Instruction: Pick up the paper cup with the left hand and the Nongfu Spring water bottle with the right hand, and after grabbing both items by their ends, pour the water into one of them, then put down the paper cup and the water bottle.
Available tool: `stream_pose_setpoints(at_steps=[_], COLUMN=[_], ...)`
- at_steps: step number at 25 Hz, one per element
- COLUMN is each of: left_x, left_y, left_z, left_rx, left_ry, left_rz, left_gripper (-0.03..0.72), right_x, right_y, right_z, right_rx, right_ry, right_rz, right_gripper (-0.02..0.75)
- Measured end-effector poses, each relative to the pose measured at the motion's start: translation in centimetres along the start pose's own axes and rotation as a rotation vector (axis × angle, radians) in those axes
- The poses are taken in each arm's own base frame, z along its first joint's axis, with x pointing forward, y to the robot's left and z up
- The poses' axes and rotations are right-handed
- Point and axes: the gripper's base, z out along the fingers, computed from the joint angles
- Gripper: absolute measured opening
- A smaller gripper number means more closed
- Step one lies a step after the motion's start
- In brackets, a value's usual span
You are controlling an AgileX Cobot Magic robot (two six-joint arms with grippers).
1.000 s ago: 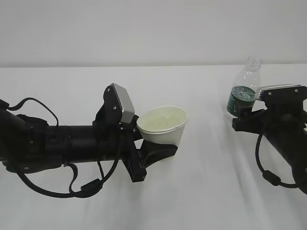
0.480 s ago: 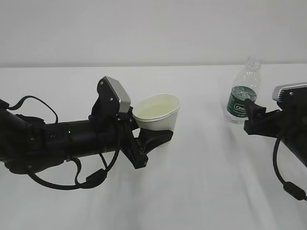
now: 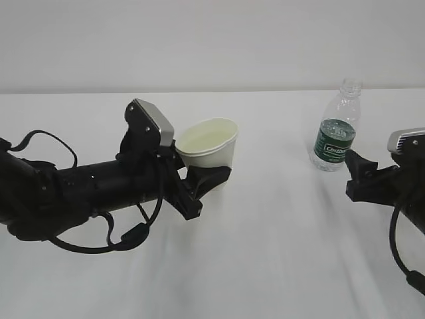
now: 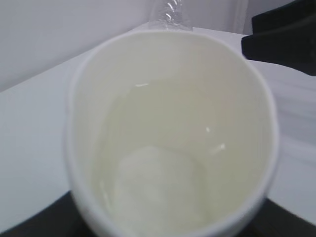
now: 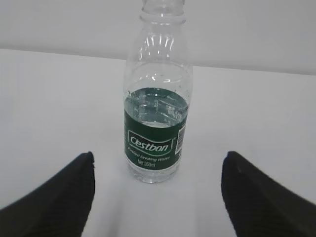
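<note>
Bottle label: "Cestbon" (white on green), smaller line below unclear.

The only readable writing is sitting on the water bottle's dark green label. In the right wrist view it is showing the brand "Cestbon" in white letters inside a white-outlined box, and under that a smaller line — it is looking like "Purified Drinking Water", though the print is blurring. Below it the label is reading "Net 350ml". A white patch at the label's right edge is looking like a barcode, too small to read. In the exterior view the same label is showing "Cestbon" only faintly — nothing else is carrying any legible text.
</note>
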Motion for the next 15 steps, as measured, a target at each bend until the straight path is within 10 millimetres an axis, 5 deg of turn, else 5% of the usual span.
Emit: stream_pose_setpoints(at_steps=[15], left_x=[0.7], left_y=[6.6], left_z=[-2.9], left_rx=[-0.244], left_ry=[-0.012], left_rz=[-0.084], left_gripper=[0.388], right_x=[0.3], right_y=[0.0], right_z=[-0.3], right_rx=[-0.005], right_ry=[0.013], right_rz=[0.008], right_gripper=[0.595])
